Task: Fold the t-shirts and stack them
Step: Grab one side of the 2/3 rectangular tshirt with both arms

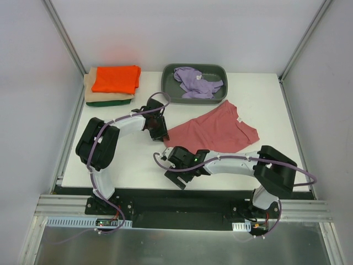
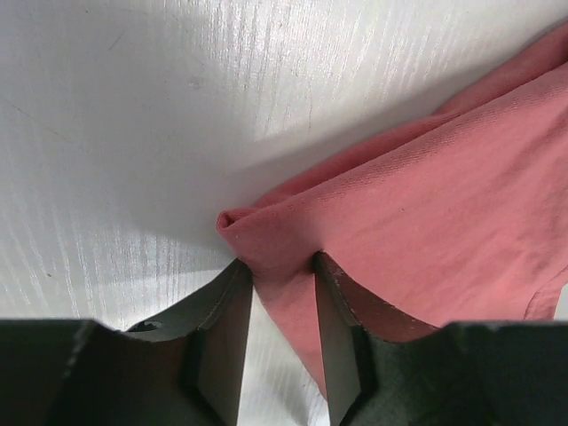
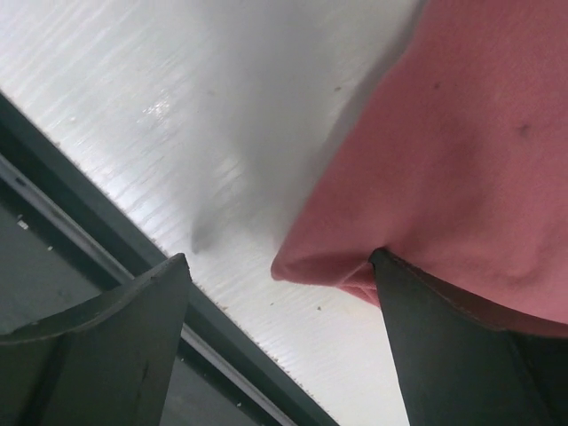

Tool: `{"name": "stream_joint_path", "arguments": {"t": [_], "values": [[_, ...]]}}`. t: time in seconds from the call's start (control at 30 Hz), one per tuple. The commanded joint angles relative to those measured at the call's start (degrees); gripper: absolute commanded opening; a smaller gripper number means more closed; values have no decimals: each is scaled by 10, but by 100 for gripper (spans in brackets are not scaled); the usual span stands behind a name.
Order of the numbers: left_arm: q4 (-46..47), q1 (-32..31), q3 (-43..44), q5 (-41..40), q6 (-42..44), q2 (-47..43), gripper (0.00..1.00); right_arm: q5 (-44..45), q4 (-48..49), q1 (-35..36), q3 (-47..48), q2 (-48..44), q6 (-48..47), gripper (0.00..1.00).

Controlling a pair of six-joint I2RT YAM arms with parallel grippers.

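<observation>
A dusty rose-red t-shirt [image 1: 212, 130] lies spread in the middle of the table. My left gripper [image 1: 160, 133] is at its left corner; in the left wrist view the fingers [image 2: 280, 262] are closing on a bunched corner of the rose-red cloth [image 2: 426, 204], slightly raised. My right gripper [image 1: 172, 156] is at the shirt's near-left corner, with its jaws wide apart [image 3: 280, 257] and the cloth [image 3: 444, 142] resting against one finger [image 3: 426, 328]. A lavender t-shirt [image 1: 196, 81] lies crumpled in the tray. Folded orange [image 1: 116, 78], tan [image 1: 91, 93] and dark green [image 1: 110, 102] tees are stacked at the back left.
The dark grey tray [image 1: 168, 88] stands at the back centre. The table's front edge and dark rail [image 3: 98, 257] run just beside my right gripper. White walls with metal posts close in the left and right sides.
</observation>
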Motion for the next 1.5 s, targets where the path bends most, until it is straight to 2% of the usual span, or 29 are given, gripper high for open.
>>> {"name": "stream_joint_path", "arguments": {"t": [0.0,0.1,0.17,0.27,0.3,0.43,0.67,0.93,1.1,1.17,1.23,1.37,1.47], "values": [[-10,5,-16,-11,-3,25,31,68,-37,12,42,25,-10,85],[-8,8,-18,-9,-4,27,23,111,-78,31,61,30,-10,84],[-8,10,-20,-7,-3,27,14,139,-92,46,67,24,-11,85],[-8,13,-21,-4,-3,27,1,147,-89,61,71,9,-12,85],[-7,13,-21,-3,-3,27,0,146,-80,64,71,3,-13,85],[-7,14,-21,-2,-3,27,0,119,-49,68,74,5,-20,82],[-7,18,-25,-7,0,17,0,134,-58,67,88,52,-11,63],[-8,20,-26,-4,5,11,0,136,-64,49,68,60,7,56],[-8,20,-30,-4,4,1,0,119,-57,42,58,72,4,33],[-8,20,-35,-13,4,-8,0,100,-55,40,58,74,4,20],[-8,21,-45,-20,3,-23,0,72,-50,40,60,73,6,11],[-8,32,-86,-45,0,-83,0,-5,-22,48,61,39,17,9],[-8,48,-140,-79,-3,-162,0,-119,37,51,57,7,39,6]]}}
